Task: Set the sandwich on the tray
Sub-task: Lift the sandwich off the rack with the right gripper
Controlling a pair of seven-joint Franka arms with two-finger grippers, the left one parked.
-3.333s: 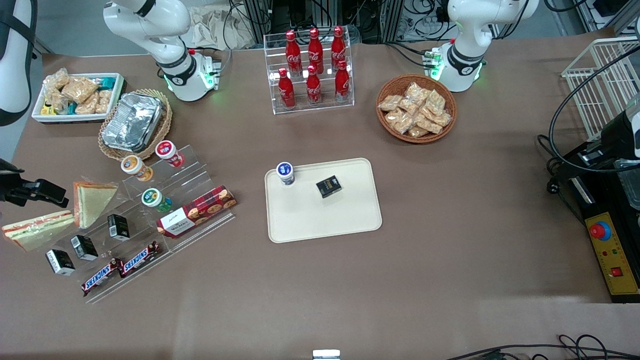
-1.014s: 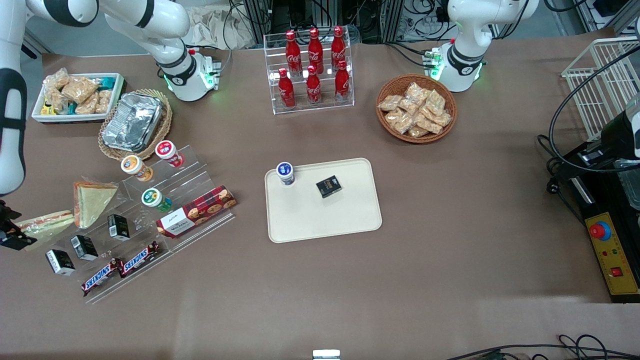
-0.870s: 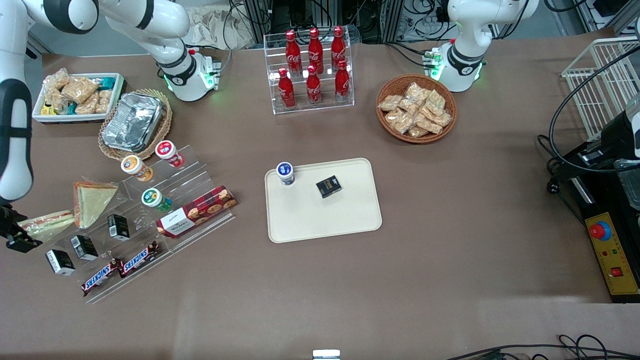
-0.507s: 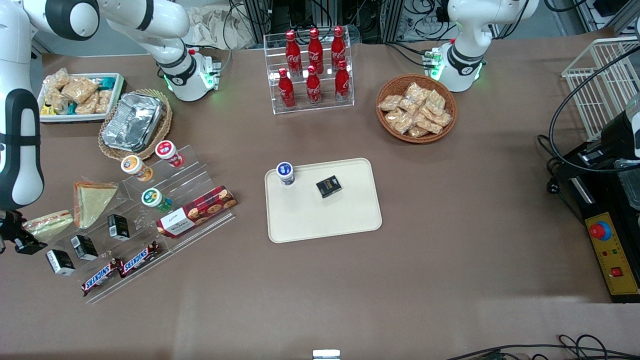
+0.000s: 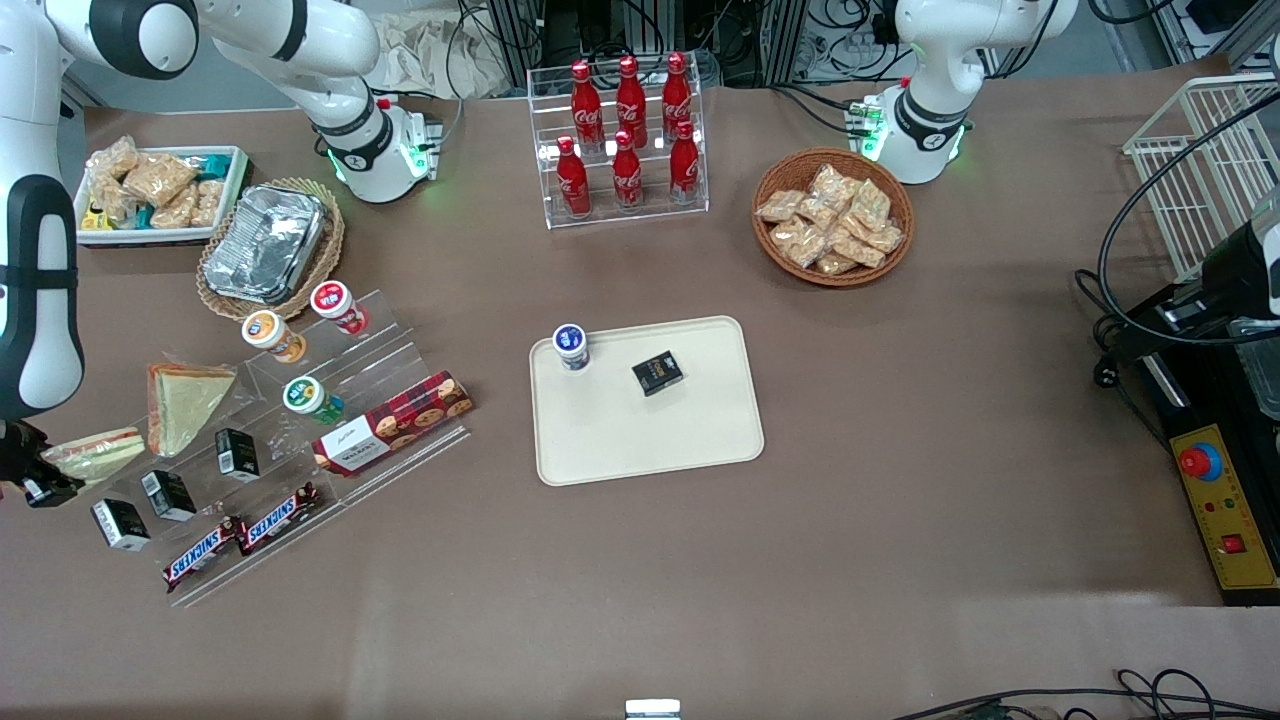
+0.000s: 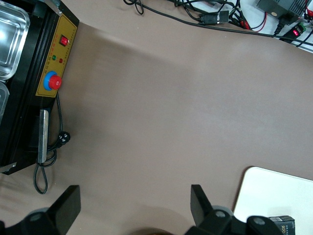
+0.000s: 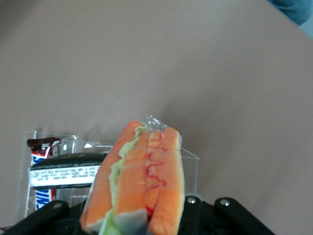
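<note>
The sandwich is a wrapped wedge with pink-orange and green filling stripes, at the working arm's end of the table. My gripper is shut on its wide end, at the edge of the front view. In the right wrist view the sandwich stands between the jaws, striped side toward the camera, with the table well below it. The cream tray lies at the table's middle and holds a blue-lidded cup and a small black box. A corner of the tray shows in the left wrist view.
Another wedge sandwich lies beside the held one. A clear stepped stand carries dark boxes, Snickers bars, a tartan biscuit box and cups. A foil tray, cola rack and snack basket stand farther from the camera.
Since 3.3 s ago the right arm has come down onto the striped sandwich and closed on it. Over the last second the sandwich has tilted and shifted slightly with the gripper.
</note>
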